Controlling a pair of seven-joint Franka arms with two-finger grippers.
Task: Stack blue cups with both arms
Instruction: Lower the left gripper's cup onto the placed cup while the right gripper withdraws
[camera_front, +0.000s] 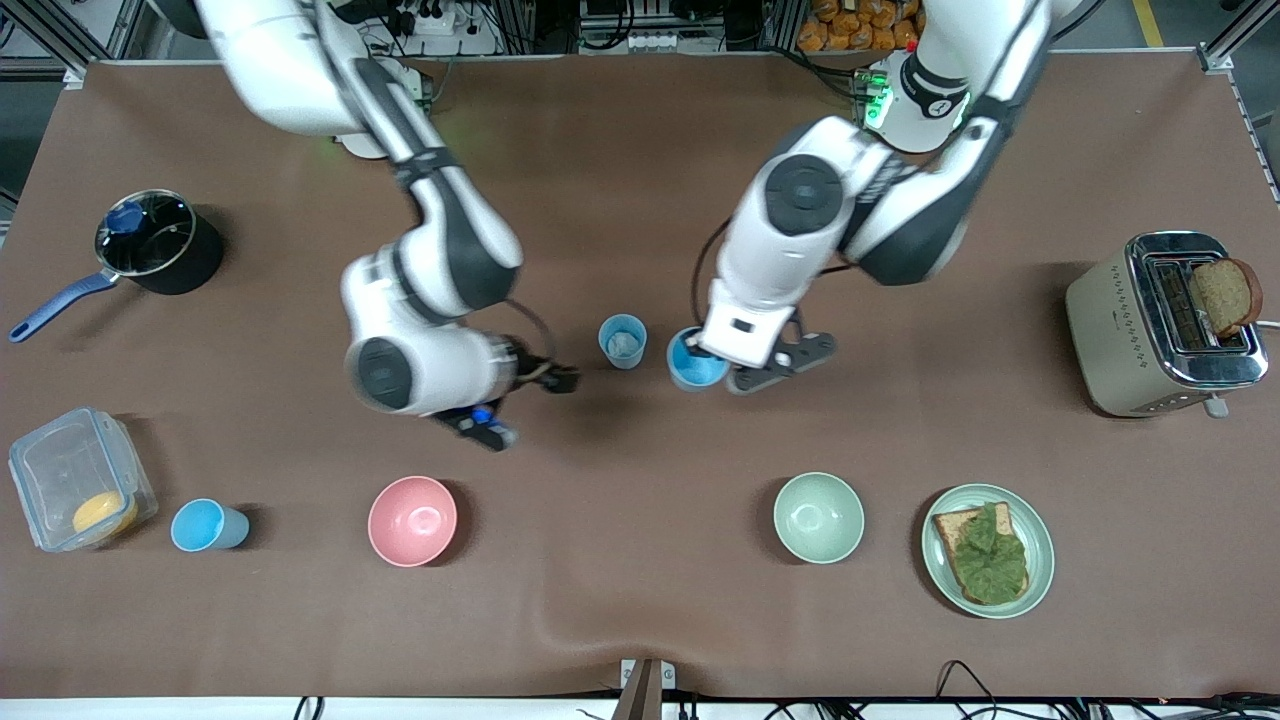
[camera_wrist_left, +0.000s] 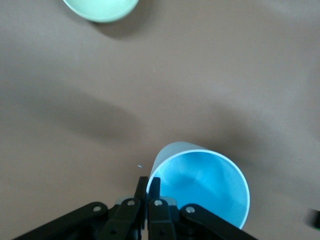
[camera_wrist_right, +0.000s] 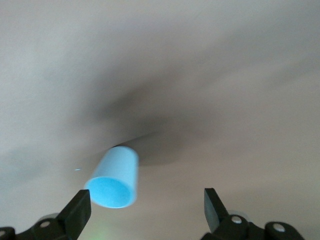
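Note:
My left gripper (camera_front: 695, 348) (camera_wrist_left: 148, 184) is shut on the rim of a sky-blue cup (camera_front: 700, 368) (camera_wrist_left: 200, 190), one finger inside and one outside. It holds the cup upright, close beside a pale grey-blue cup (camera_front: 623, 340) at mid-table. My right gripper (camera_front: 525, 405) (camera_wrist_right: 146, 195) is open and empty, in the air toward the right arm's end from the pale cup. A blue cup (camera_wrist_right: 115, 180) shows ahead of its fingers; I cannot tell which one. A third blue cup (camera_front: 205, 525) stands nearer the front camera, beside a clear box.
A pink bowl (camera_front: 412, 520) and a green bowl (camera_front: 818, 517) (camera_wrist_left: 102, 7) sit nearer the front camera. A plate with toast (camera_front: 1040, 560) and a toaster (camera_front: 1165, 325) are at the left arm's end. A black pot (camera_front: 158, 243) and a clear box (camera_front: 75, 478) are at the right arm's end.

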